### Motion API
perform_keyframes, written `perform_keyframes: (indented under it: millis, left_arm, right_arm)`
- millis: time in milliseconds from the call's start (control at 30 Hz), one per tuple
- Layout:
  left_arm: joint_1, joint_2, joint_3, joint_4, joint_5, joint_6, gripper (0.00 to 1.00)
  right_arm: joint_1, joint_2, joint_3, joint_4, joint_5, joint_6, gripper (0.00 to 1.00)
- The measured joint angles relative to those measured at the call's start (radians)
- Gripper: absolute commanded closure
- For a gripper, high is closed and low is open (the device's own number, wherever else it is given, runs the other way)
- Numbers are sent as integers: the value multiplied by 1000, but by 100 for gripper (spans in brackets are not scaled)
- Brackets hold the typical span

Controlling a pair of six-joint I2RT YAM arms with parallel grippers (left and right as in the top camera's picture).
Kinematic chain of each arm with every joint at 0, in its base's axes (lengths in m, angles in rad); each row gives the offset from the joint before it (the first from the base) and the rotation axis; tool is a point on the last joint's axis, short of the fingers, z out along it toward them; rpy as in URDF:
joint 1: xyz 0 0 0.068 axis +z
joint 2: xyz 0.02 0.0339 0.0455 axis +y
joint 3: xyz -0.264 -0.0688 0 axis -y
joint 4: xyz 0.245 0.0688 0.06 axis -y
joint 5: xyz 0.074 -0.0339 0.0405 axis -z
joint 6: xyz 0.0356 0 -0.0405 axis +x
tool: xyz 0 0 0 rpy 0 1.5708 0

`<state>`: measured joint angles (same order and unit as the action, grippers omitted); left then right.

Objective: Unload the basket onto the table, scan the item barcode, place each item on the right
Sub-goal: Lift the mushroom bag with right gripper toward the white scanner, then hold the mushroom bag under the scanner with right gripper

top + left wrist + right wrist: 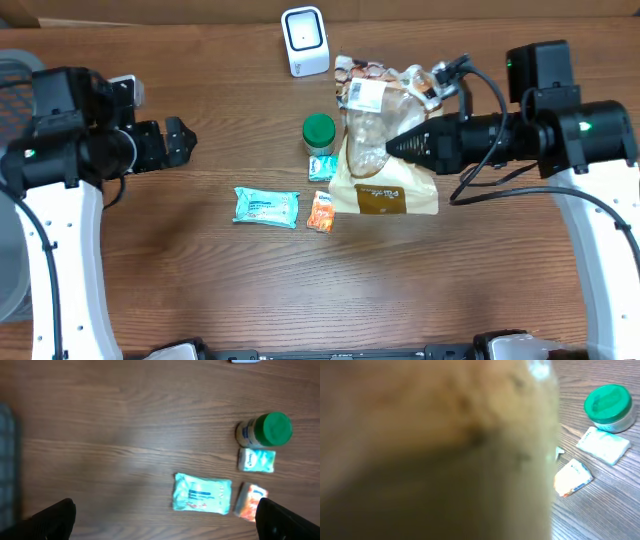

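Note:
The item, a brown paper bag with a clear window (385, 165), hangs tilted over the table's middle right, and my right gripper (396, 148) is shut on it from the right. A white label (365, 95) sits on its far end. A white barcode scanner (305, 40) stands at the back centre. In the right wrist view the blurred bag (430, 450) fills most of the frame and hides the fingers. My left gripper (181, 140) hovers at the left, open and holding nothing. In the left wrist view its dark fingertips (52, 520) stand far apart at the bottom corners.
A green-lidded jar (318, 132), a small teal-and-white packet (322, 168), a teal wipes pack (266, 205) and an orange packet (321, 212) lie left of the bag. A grey mesh basket (12, 200) stands at the left edge.

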<state>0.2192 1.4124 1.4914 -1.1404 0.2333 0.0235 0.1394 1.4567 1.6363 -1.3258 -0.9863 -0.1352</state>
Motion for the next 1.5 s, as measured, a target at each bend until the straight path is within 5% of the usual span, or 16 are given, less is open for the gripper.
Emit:
perform_keyframes:
  millis: [267,567,767,900,1100,1367,1500]
  left_arm:
    - [24,-1,52,-5,-109,137,0]
    - [24,-1,52,-5,-198,160,0]
    - [24,-1,53,-5,-208,161,0]
    - [24,-1,53,-6,-209,161,0]
    - [24,-1,53,-6,-209,161,0]
    - [24,-1,53,-6,-209,161,0]
    - [24,-1,53,-7,-209,161,0]
  right_arm:
    - [83,0,0,16,-23,-75,96]
    - [92,0,0,47,-253,-155,96]
    - [93,0,1,138,-228,-85,96]
    - [121,5,60,181,-42,53,96]
    - [226,66,372,191,369,150,96]
    - [369,256,497,496,1075,56,96]
    - [385,417,497,655,1278,-56,96]
